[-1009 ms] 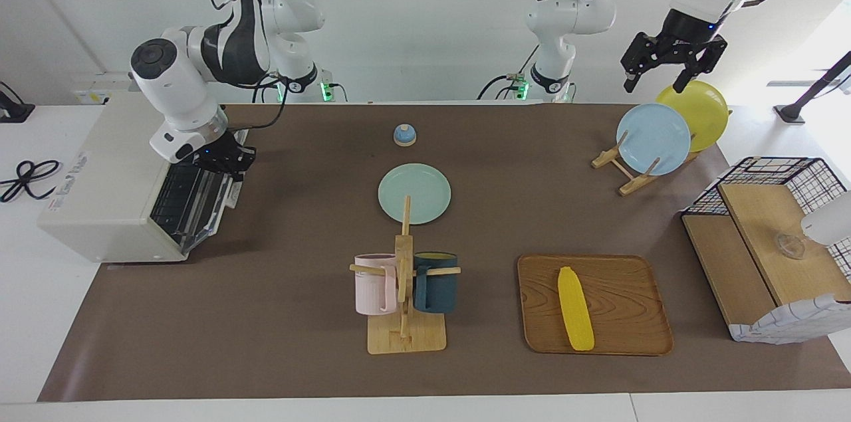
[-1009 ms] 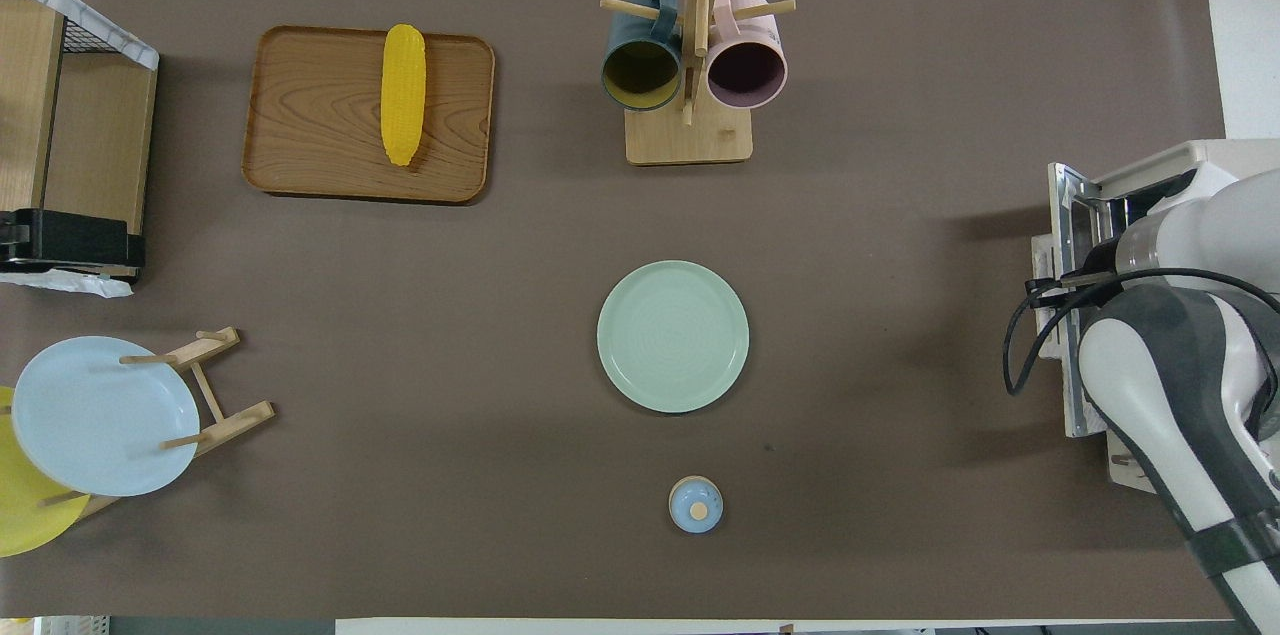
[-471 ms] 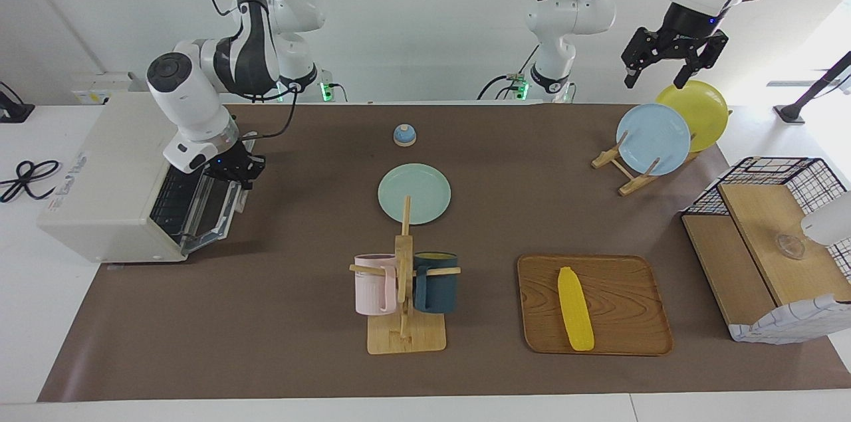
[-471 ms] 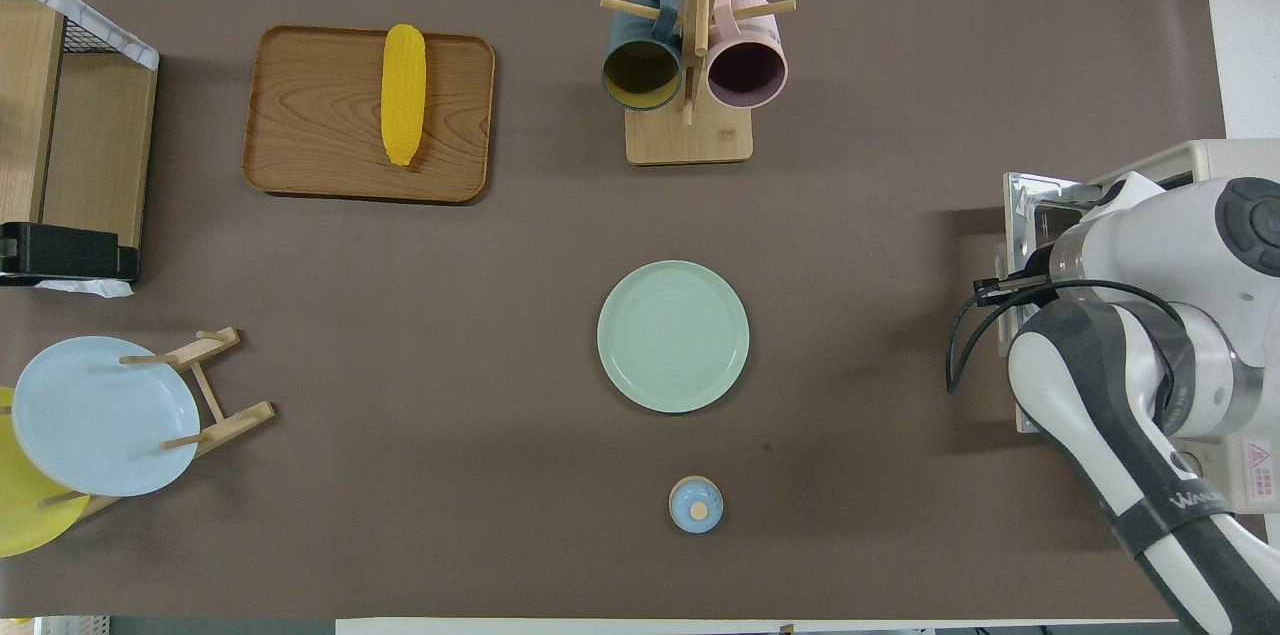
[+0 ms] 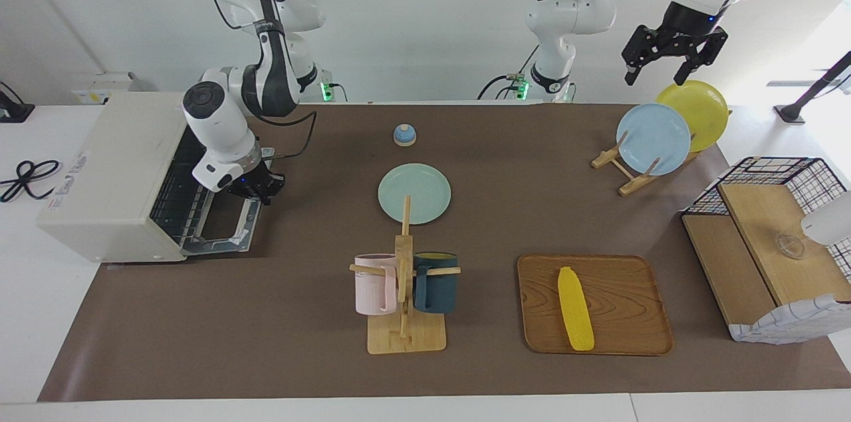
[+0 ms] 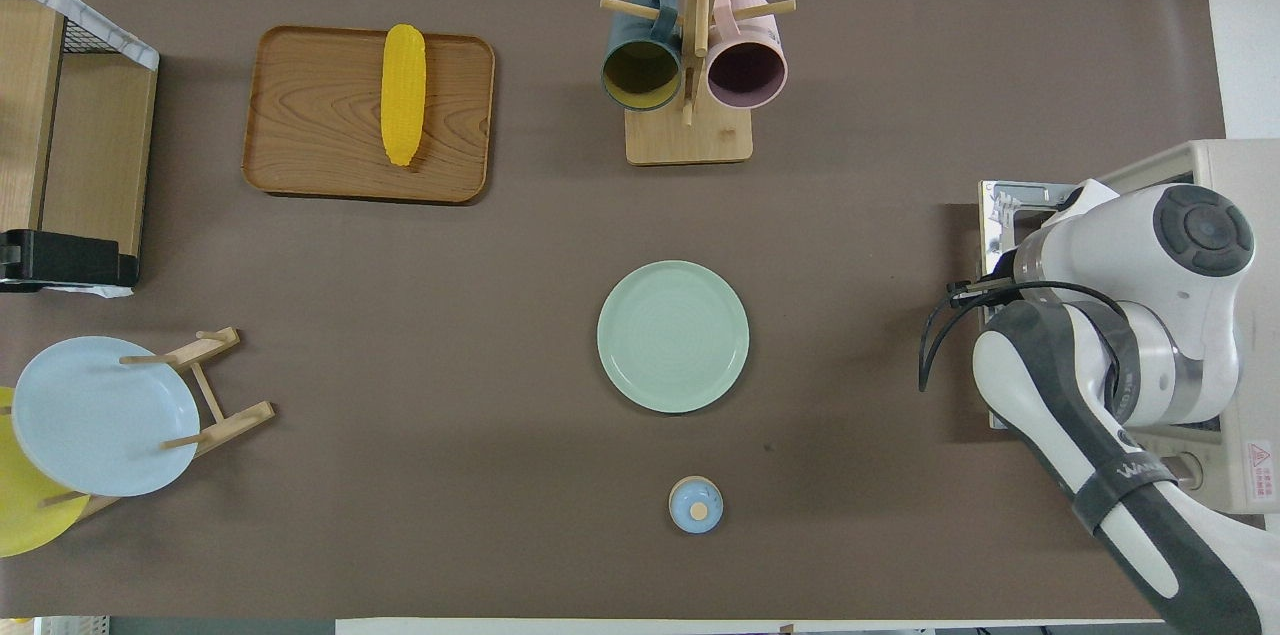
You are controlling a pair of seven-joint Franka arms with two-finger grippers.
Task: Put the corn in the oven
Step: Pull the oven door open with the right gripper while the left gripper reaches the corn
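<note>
Change since earlier frame: the oven door has swung from half-raised down to nearly flat on the mat; the right gripper has travelled with its handle edge, away from the oven body. The left gripper has hardly moved.
Oven: boxy cream-white toaster oven [image 5: 116, 173] at the right arm's end of the table; wire rack visible inside.
Oven door: dark glass-windowed drop-down door [image 5: 223, 232], lowered onto the brown table mat [image 5: 266, 342] in front of the oven.
Right gripper: black two-finger gripper [image 5: 256, 191] of the right arm, at the door's handle edge, about midway along it; fingertips closed together. Whether they clamp the handle bar cannot be told.
Left gripper: black two-finger gripper [image 5: 655, 80] of the left arm, held high over the round yellow plate [image 5: 701, 106] and round light-blue plate [image 5: 653, 138] on the wooden plate rack [image 5: 621, 173]; fingers spread apart, holding nothing. This arm waits.
Corn: bright yellow, elongated corn cob [image 5: 575, 308] without husk, lying on the rectangular brown wooden tray [image 5: 625, 306] toward the left arm's end of the table, well apart from the oven and both grippers.
Other items: round pale-green plate [image 5: 414, 193] at mid-table; wooden mug tree [image 5: 404, 289] carrying a pink mug [image 5: 374, 284] and a dark blue mug [image 5: 436, 281], farther from the robots than that plate.
</note>
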